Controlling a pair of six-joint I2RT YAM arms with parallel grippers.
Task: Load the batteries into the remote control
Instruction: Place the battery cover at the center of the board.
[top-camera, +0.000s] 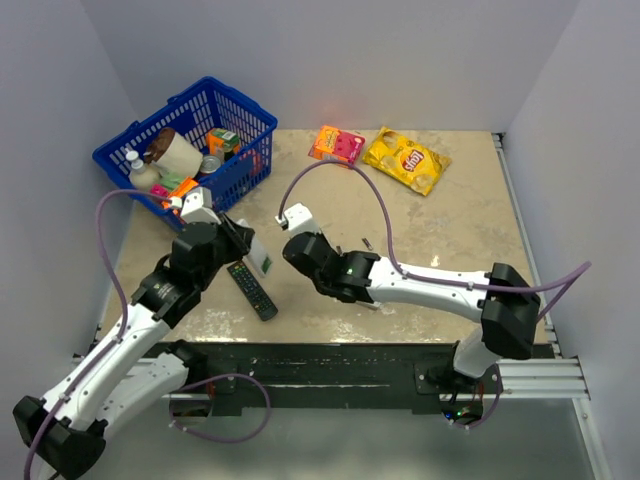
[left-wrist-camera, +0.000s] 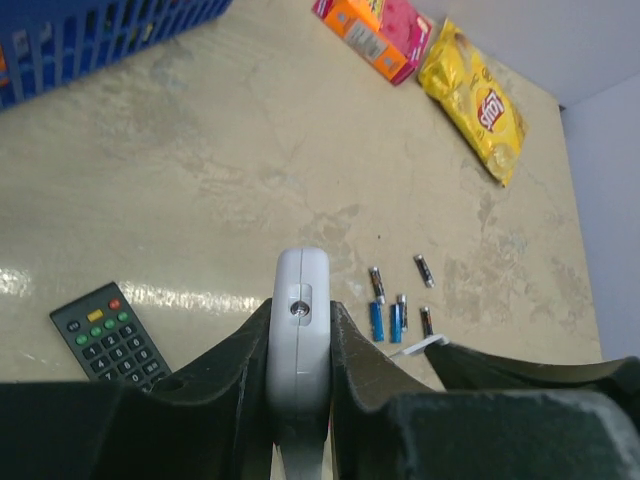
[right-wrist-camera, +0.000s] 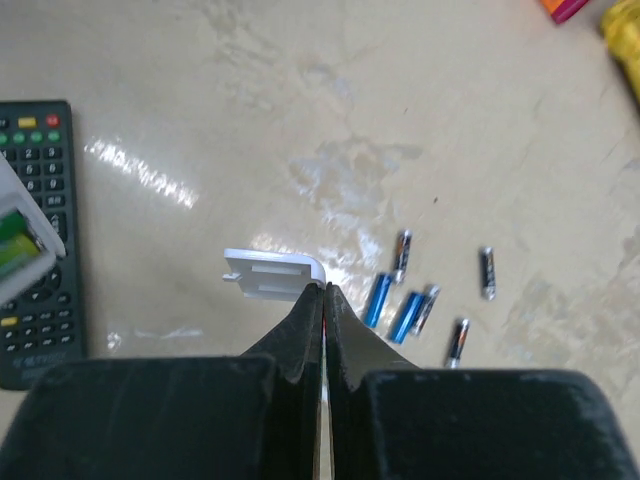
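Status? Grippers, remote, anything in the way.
Left gripper shut on white remote. Right gripper shut on battery cover, detached. Green showing in open compartment; loose batteries on table. Black remote alongside, not blocking.

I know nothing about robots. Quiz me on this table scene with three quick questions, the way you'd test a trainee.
1. True or false: the left claw is gripping the white remote.
2. What is the right claw pinching? A) a blue battery B) a small white cover C) the black remote
3. Fill in: the basket at the table's far left corner is coloured ____.
Key: 1 true; 2 B; 3 blue.
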